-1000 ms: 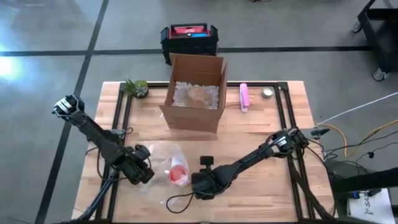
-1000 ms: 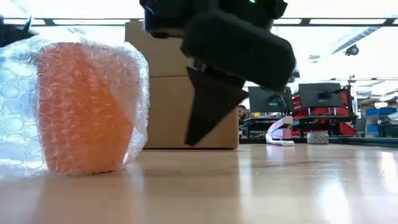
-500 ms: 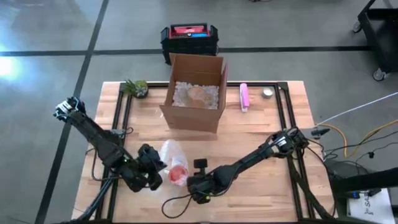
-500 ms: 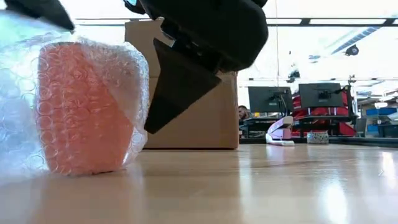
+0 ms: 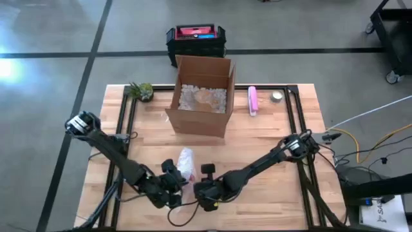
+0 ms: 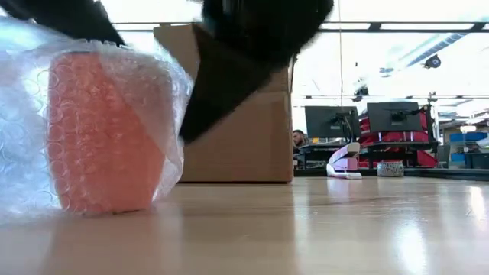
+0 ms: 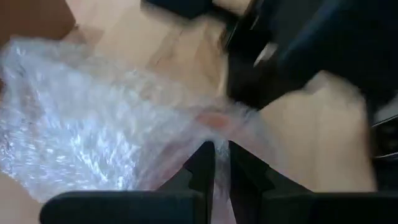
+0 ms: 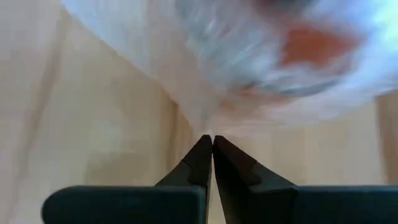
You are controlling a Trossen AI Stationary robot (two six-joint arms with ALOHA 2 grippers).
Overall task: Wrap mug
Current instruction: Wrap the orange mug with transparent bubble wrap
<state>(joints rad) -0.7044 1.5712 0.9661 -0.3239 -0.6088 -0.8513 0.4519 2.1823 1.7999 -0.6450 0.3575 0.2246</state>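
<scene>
1. The orange mug [image 6: 103, 137] stands upright near the front edge of the light wooden desk [image 5: 270, 135], wrapped in a clear bubble-wrap sheet [image 6: 23, 130]; the low view shows the wrap over its top and both sides.
2. From above, the bundle sits in front of the open cardboard box [image 5: 201, 96] and well apart from it, squeezed between the two claws.
3. The left claw [image 5: 175, 183] is at the bundle's front-left. Its wrist view shows the fingers [image 7: 202, 165] nearly together with a thin fold of bubble wrap between them, so it is pinching the wrap.
4. The right claw [image 5: 201, 188] is just beside the bundle on the front-right. Its fingers [image 8: 200, 163] are clenched, tips meeting at the wrap's edge; whether any film is caught between them is unclear.
5. At the desk's back edge: a small green potted plant [image 5: 141, 91], a pink-and-white stapler [image 5: 253, 100] and a small round tin [image 5: 277, 96].
</scene>
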